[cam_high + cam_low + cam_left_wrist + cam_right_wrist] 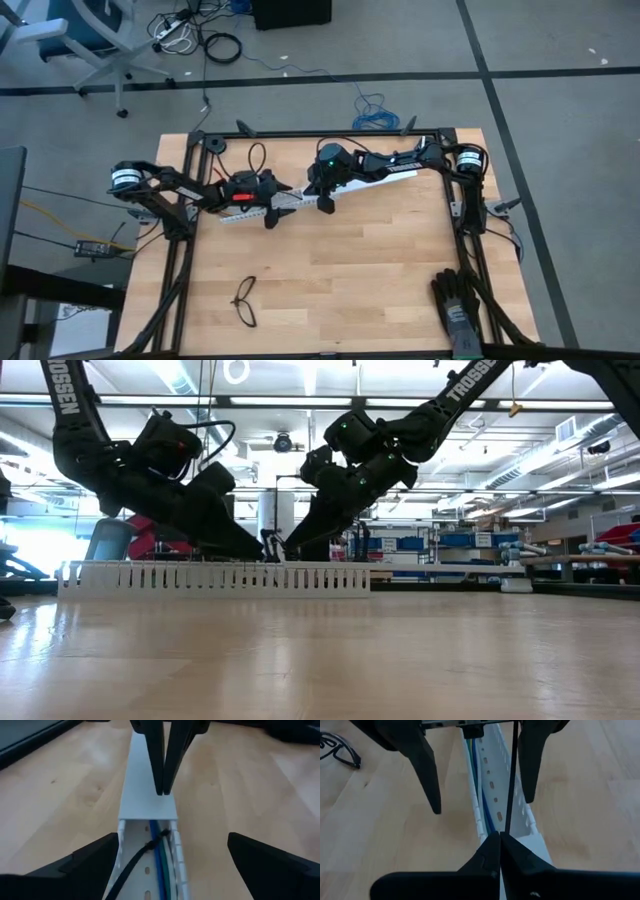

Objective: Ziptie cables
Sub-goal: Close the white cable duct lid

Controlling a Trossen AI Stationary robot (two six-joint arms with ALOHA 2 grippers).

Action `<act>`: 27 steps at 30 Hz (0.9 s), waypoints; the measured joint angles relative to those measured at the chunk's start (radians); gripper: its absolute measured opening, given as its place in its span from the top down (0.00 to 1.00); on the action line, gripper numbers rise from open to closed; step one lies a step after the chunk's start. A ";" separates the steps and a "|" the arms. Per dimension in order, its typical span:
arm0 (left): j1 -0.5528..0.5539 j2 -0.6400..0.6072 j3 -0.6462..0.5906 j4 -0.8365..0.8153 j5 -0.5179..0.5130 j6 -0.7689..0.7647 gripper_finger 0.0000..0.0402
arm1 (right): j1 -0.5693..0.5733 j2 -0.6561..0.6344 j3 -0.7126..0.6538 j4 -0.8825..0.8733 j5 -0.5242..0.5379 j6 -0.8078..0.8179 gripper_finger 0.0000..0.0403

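Observation:
A long white slotted duct point(372, 184) lies across the far half of the table. In its open part lie the cables point(159, 857), blue and green wires running lengthwise. The ziptie point(134, 864), a thin dark strip point(510, 780), lies slanting along them, its end near the edge of the duct's lid point(150, 795). My left gripper point(173, 839) is open, one finger on each side of the open duct, touching nothing. My right gripper point(500, 836) is shut and faces it, its fingertips point(162, 790) pointing down at the lid's end. My right gripper comes slanting down from the table's right side, its shut fingertips point(163, 791) over the lid close to the lid's end point(148, 812). I cannot tell whether they touch the lid or the ziptie's end.
Black thin-framed glasses point(245, 300) lie near the table's front left. A pair of dark gloves point(458, 300) lies at the front right corner. A black frame point(460, 215) runs round the table's sides. Bare wood lies between the duct and the front edge.

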 joint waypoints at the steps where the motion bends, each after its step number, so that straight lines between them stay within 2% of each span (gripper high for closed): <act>1: -0.001 0.000 0.000 0.000 0.001 -0.006 0.03 | 0.000 0.000 0.000 -0.002 0.000 0.000 1.00; 7: -0.005 0.000 0.000 0.000 0.005 -0.029 0.03 | 0.000 0.000 0.000 -0.042 0.001 0.005 1.00; 15: -0.006 0.000 0.000 -0.040 -0.059 -0.077 0.03 | -0.004 0.000 0.000 -0.078 0.003 0.013 1.00; 22: -0.006 0.001 0.000 -0.070 -0.084 -0.045 0.03 | -0.004 0.000 0.000 -0.076 0.003 0.013 1.00; 27: -0.006 0.014 0.000 -0.086 -0.161 0.008 0.03 | -0.008 0.000 0.000 -0.074 0.002 0.014 1.00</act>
